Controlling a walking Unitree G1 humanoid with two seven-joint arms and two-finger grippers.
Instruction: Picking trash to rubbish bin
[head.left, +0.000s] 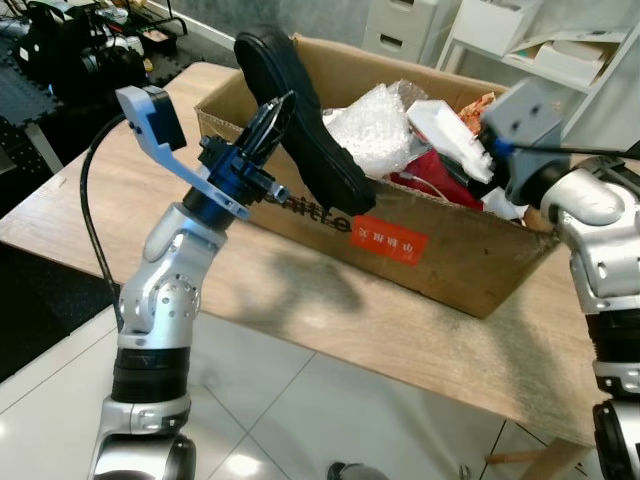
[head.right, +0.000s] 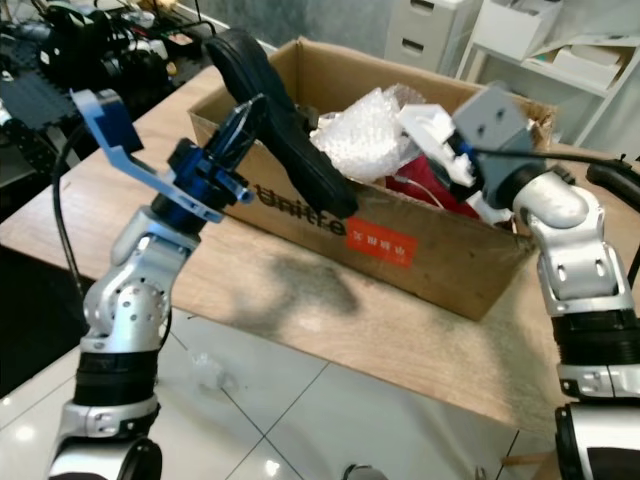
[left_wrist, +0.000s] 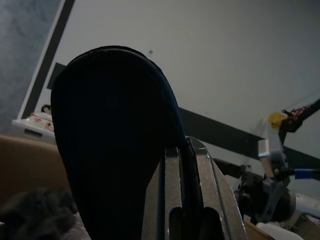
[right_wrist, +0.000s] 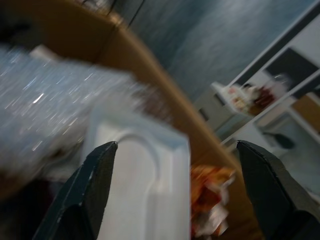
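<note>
My left gripper (head.left: 276, 112) is shut on a long black shoe sole (head.left: 312, 135), held tilted over the near left rim of an open cardboard box (head.left: 440, 250). The left wrist view shows the black sole (left_wrist: 110, 140) pressed against the fingers (left_wrist: 186, 200). The box holds bubble wrap (head.left: 375, 125), a white plastic piece (head.left: 445, 130) and red trash (head.left: 432, 168). My right gripper (right_wrist: 175, 190) is open over the box's right side, its fingers spread on either side of the white plastic piece (right_wrist: 140, 185) without gripping it.
The box rests on a wooden table (head.left: 300, 300) whose near edge runs above a tiled floor (head.left: 300, 410). Black equipment (head.left: 70, 50) stands at the far left. White drawers (head.left: 400, 25) and a shelf (head.left: 560, 50) stand behind the box.
</note>
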